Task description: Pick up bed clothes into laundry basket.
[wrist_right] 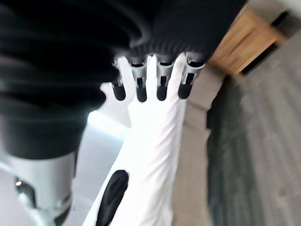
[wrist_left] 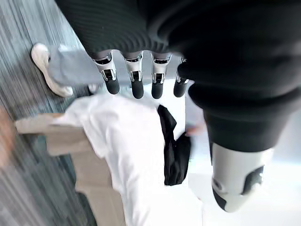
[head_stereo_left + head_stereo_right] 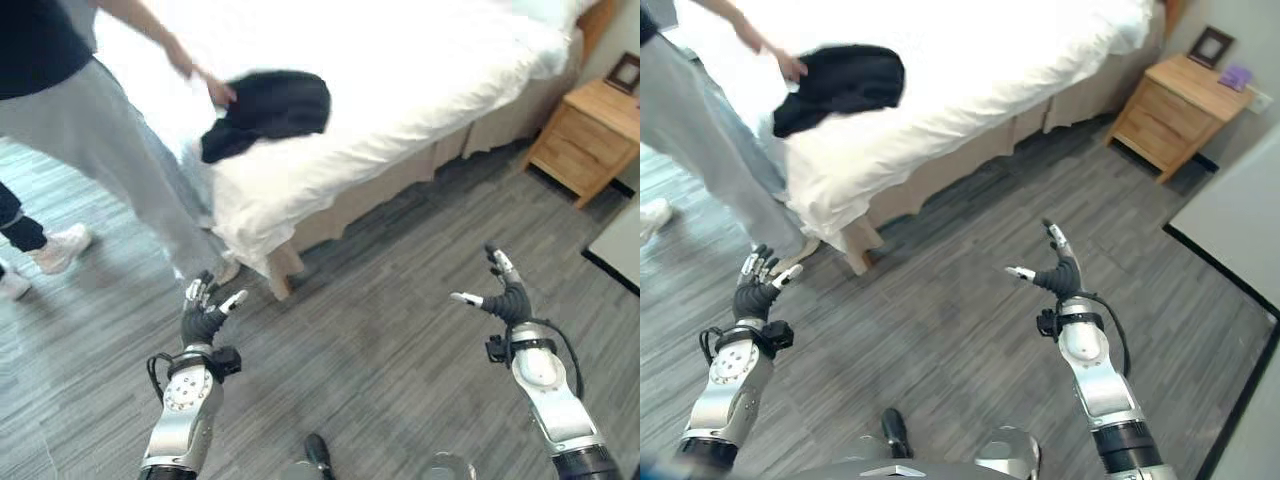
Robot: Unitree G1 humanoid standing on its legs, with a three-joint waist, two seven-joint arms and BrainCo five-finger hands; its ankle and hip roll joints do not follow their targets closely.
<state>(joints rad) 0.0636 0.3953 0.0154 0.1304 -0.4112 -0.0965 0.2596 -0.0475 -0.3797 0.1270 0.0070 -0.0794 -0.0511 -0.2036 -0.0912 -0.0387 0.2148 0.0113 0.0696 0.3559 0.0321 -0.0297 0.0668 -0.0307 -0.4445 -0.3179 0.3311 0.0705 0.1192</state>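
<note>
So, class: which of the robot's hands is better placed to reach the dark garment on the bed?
Probably the left hand: the dark garment lies on the bed's near corner on its side; the right hand hovers farther away.

A bedroom: a bed made up with white sheets stands on grey wood-look flooring, with a wooden nightstand bearing a picture frame beside it.

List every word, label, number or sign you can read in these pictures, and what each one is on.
None can be read.
The picture frame on the nightstand: too small to tell whether it carries any writing.
The purple thing beside it: too small to tell.
The black garment on the bed: no print shows.
</note>
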